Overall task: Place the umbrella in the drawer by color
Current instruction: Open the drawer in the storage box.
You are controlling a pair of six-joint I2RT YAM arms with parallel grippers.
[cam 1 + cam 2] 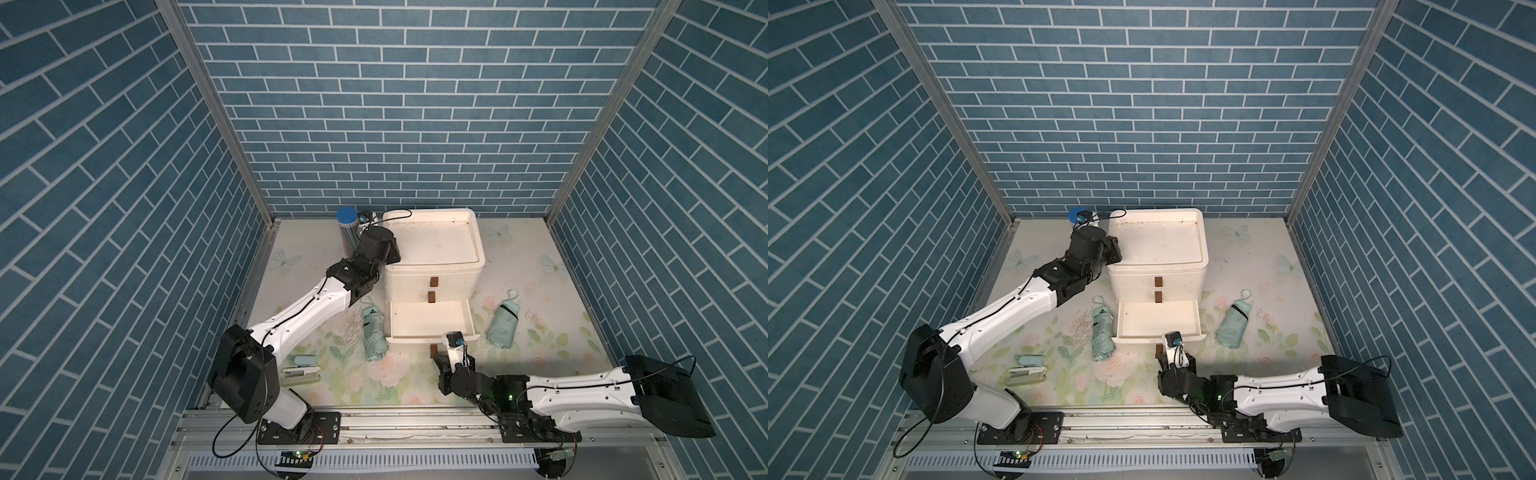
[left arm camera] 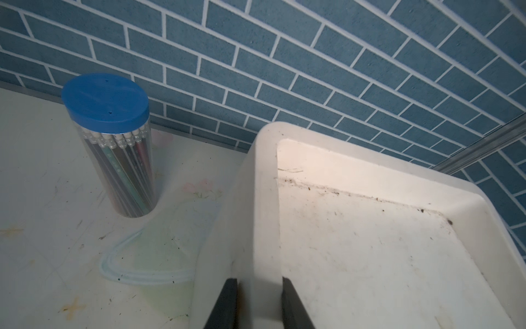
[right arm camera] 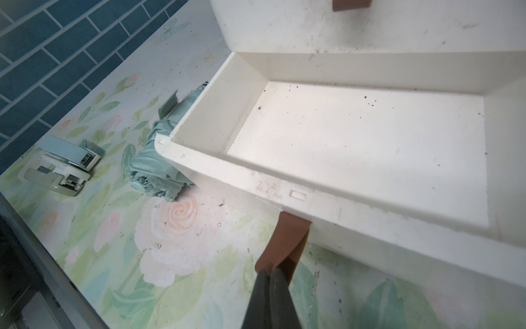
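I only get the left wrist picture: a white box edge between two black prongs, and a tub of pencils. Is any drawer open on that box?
Observer: Yes. The bottom drawer of the cabinet is pulled out, and nothing lies in it.
Operator: What is the other arm up to?
Observer: The right gripper is shut on that drawer's brown handle.
Operator: And the umbrellas?
Observer: Two folded mint-green ones lie on the table: the left umbrella and the right umbrella, one on either side of the drawer.
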